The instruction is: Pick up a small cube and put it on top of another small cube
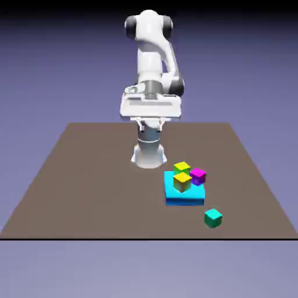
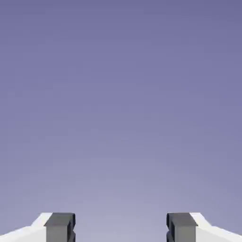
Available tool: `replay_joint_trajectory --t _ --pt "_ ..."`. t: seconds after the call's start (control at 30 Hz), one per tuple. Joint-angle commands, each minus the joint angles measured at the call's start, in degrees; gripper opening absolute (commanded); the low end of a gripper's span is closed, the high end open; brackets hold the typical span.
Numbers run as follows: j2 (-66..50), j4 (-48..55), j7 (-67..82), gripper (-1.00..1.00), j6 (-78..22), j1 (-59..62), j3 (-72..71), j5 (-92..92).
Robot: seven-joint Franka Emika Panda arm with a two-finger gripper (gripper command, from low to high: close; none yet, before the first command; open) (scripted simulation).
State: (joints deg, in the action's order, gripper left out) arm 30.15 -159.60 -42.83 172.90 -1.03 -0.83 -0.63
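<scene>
A small teal cube [image 1: 213, 217] sits alone on the brown table [image 1: 87, 186] toward the exterior view's right. Behind it lies a flat cyan block [image 1: 184, 195]. On or right beside that block stand a yellow cube [image 1: 182, 182], a yellow-green cube [image 1: 182, 167] and a magenta cube [image 1: 198, 174]; I cannot tell which rest on it. My gripper [image 1: 150, 121] hangs high near the robot's base, well away from all cubes. In the hand view my gripper [image 2: 120, 229] is open, with only backdrop between its two grey fingertips [image 2: 60, 227].
The robot's white base [image 1: 149, 156] stands just behind the cluster of cubes. The table's front edge [image 1: 145, 238] runs close in front of the teal cube.
</scene>
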Motion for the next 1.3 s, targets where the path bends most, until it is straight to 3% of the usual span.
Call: replay_joint_trajectory --t 0.0,0.8,1.03,1.07,1.27 --pt "-2.1 1.2 -0.3 0.0 -0.9 -0.3 -0.7 -0.5" --pt "-51.9 29.1 -7.6 0.0 -22.9 -7.0 -17.2 -13.1" --pt "-62.4 31.7 -11.2 0.0 -15.6 -11.2 -12.3 -18.1" --pt "-62.4 31.7 -11.2 -1.0 -15.6 -11.2 -12.3 -18.1" --pt "-52.0 29.1 -7.9 -1.0 -23.4 -7.4 -17.3 -13.1"
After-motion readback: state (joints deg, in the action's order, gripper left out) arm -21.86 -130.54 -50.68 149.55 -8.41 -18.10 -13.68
